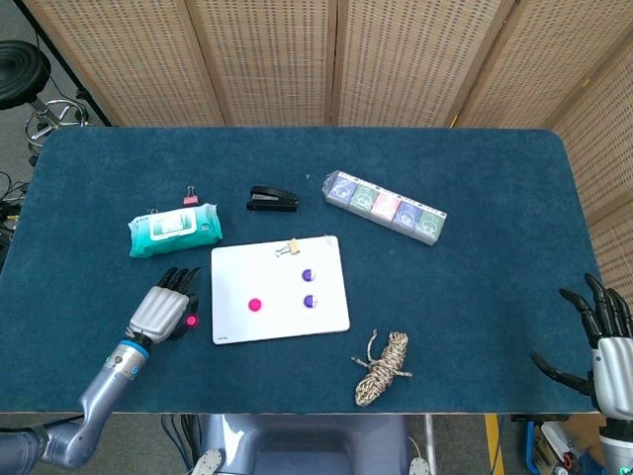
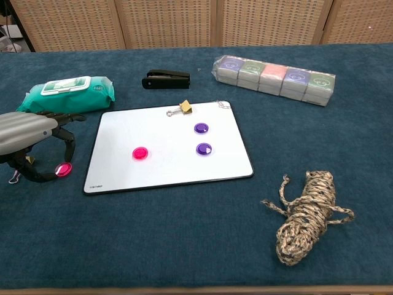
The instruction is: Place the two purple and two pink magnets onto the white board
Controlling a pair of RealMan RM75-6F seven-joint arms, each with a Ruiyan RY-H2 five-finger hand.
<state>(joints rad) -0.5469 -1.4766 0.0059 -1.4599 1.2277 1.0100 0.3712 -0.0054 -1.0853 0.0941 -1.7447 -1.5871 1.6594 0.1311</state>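
The white board lies flat in the middle of the table. Two purple magnets and one pink magnet sit on it. Just left of the board's lower left corner, my left hand pinches the second pink magnet between thumb and a finger, tilted just off the cloth. My right hand hovers at the table's near right edge, fingers spread and holding nothing.
A teal wipes pack lies behind my left hand. A black stapler and a row of wrapped boxes sit behind the board. A gold binder clip rests on the board's top edge. A rope bundle lies at the front right.
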